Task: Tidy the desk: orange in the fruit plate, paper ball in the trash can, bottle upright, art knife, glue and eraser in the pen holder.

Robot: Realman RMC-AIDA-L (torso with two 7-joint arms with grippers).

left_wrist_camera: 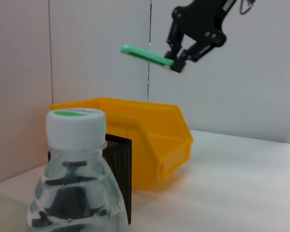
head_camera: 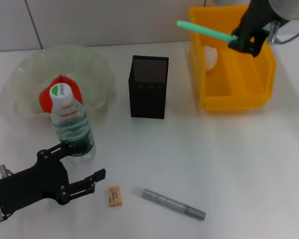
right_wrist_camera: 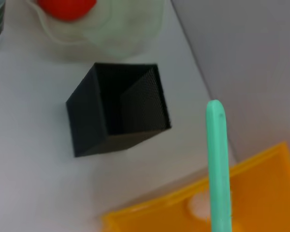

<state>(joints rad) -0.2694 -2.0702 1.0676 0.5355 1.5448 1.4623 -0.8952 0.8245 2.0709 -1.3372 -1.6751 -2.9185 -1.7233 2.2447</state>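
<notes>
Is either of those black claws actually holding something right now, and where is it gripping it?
The right tool pinches one end of a green stick-like item above the trash can. The left tool holds nothing.

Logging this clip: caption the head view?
Right tool holds green art knife above trash can; bottle upright.

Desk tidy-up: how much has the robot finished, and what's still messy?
Done: the orange sits in the fruit plate, the paper ball is in the trash can, and the bottle stands upright. In hand: the right gripper holds a green art knife above the bin. Left: the eraser and grey glue stick lie near the left gripper; the pen holder looks empty.
</notes>
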